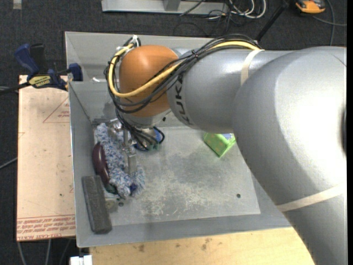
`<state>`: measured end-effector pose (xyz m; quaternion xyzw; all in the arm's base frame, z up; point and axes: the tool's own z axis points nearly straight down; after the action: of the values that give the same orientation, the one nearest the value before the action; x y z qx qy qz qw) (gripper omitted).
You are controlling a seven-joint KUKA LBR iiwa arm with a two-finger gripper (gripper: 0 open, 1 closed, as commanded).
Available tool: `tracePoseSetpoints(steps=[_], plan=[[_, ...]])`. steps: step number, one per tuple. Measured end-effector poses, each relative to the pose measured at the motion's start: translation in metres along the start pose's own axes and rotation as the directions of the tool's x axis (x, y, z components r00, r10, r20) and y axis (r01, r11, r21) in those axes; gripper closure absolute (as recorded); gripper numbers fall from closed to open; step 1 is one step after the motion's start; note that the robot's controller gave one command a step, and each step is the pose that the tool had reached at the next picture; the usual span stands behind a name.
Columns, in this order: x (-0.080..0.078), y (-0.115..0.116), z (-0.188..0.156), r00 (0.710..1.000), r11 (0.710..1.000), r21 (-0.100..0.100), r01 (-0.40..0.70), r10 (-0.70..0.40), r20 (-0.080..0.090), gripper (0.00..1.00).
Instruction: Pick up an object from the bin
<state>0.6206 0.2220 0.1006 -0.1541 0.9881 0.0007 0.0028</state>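
1. The camera sits above the grey bin [187,192] and looks down into it, tilted somewhat from one side.
2. The bin's near rim runs along the lower part of the view and its far wall lies toward the top, with dark floor [55,4] beyond.
3. The camera stands close, so the bin spans most of the view.
4. The arm [287,120] enters from the right, nearest the lens.

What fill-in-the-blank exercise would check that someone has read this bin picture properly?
1. The gripper is down at a fuzzy blue-and-white cloth in the ____ half of the bin, as the camera sees it.
2. The long block lying near that cloth is dark ____.
3. The small thing partly hidden under the arm is ____ in colour.
Missing words: left; grey; green.
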Motion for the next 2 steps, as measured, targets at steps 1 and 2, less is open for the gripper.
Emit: tracePoseSetpoints(steps=[1,2], plan=[[-0.002,0.003,0.002,0.981,0.981,0.000,0.192,-0.192,-0.002,0.00],[0.005,0.028,-0.006,0.923,0.923,0.000,0.385,-0.385,-0.004,0.00]])
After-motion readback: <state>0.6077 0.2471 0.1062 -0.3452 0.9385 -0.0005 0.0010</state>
